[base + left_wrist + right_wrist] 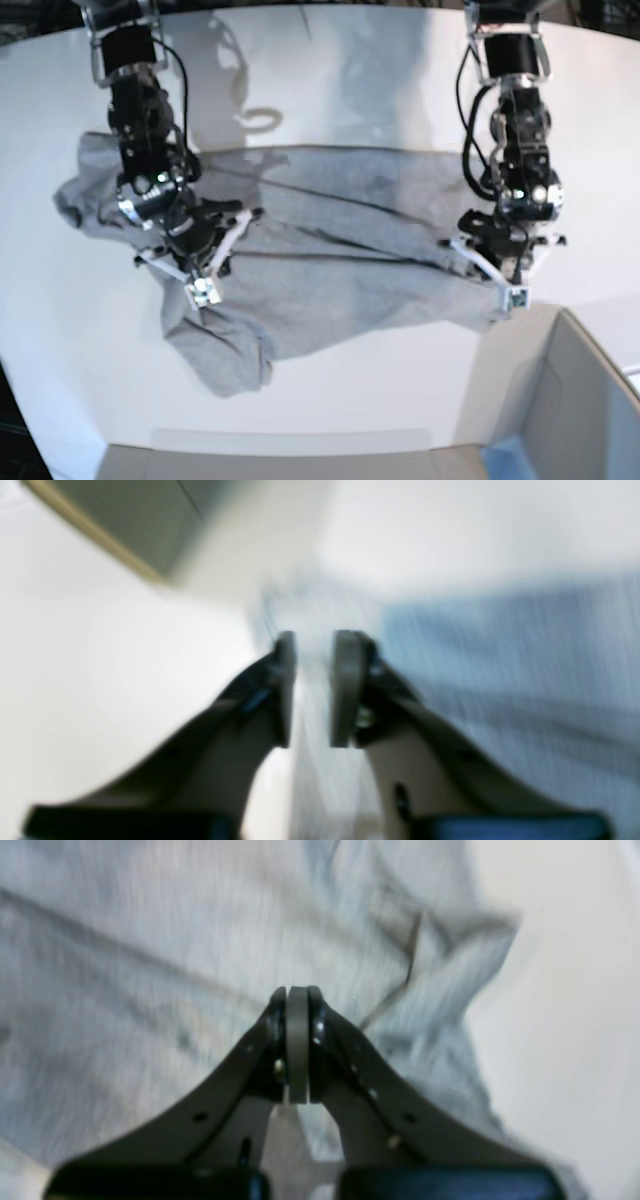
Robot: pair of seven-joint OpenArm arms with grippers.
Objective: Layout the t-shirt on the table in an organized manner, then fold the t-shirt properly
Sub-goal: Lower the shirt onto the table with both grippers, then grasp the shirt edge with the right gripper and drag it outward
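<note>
Here the t-shirt [330,250] lies spread out but rumpled on the table [400,60], a big white top with a curved edge. The shirt is grey and runs across the middle of the table, from the side under one arm to the side under the other. It is full of long creases. One end is bunched into a lump that hangs down toward the near edge of the table [225,365]. No letters can be made out on the cloth.

The right gripper [298,1040] is over that bunched end. In the right wrist view its two fingers are pressed tight together, with no gap at all. The cloth [150,965] lies under and behind them, wrinkled, with a folded flap near the table's bare white part [575,1015]. No cloth shows between the fingers, so this gripper holds nothing that can be seen. In the base view it [203,288] sits over the shirt.

The left gripper [313,687] is over the other end of the shirt, close to the near edge of the table. Its picture is very blurry. Its fingers stand a little apart, with a narrow gap between them. Pale cloth [500,680] shows behind them, but whether any is caught in the gap cannot be told. In the base view it [517,295] points down at the tip of the shirt.

A grey bin [580,400] stands just past the near corner of the table.
</note>
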